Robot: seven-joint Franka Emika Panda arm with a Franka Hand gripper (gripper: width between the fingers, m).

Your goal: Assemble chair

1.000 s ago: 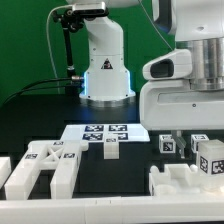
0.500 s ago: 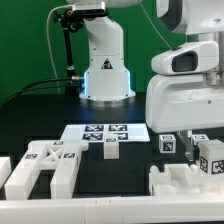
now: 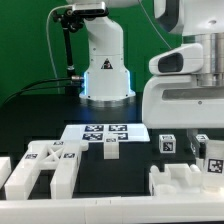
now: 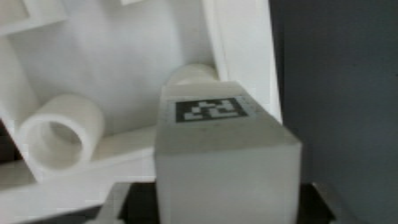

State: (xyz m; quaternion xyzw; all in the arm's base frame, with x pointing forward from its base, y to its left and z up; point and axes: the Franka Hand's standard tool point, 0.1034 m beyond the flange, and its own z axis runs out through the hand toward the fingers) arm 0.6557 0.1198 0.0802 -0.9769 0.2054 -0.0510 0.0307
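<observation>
Exterior view: a black table (image 3: pixel 20 125) is sitting before a green wall (image 3: pixel 25 40). Chair parts (image 3: pixel 40 165) are lying around the marker board (image 3: pixel 95 130), with the tagged block (image 3: pixel 213 160) well to the exterior view's right of it.

Wrist view: the gripper (image 4: pixel 222 200) is seemingly pinching that block, with a white panel (image 4: pixel 107 60) lying beyond it.

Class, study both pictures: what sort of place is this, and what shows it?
Probably a robotics lab bench: a robot arm on a black table, a marker board of square tags, and loose white tagged chair parts.
</observation>
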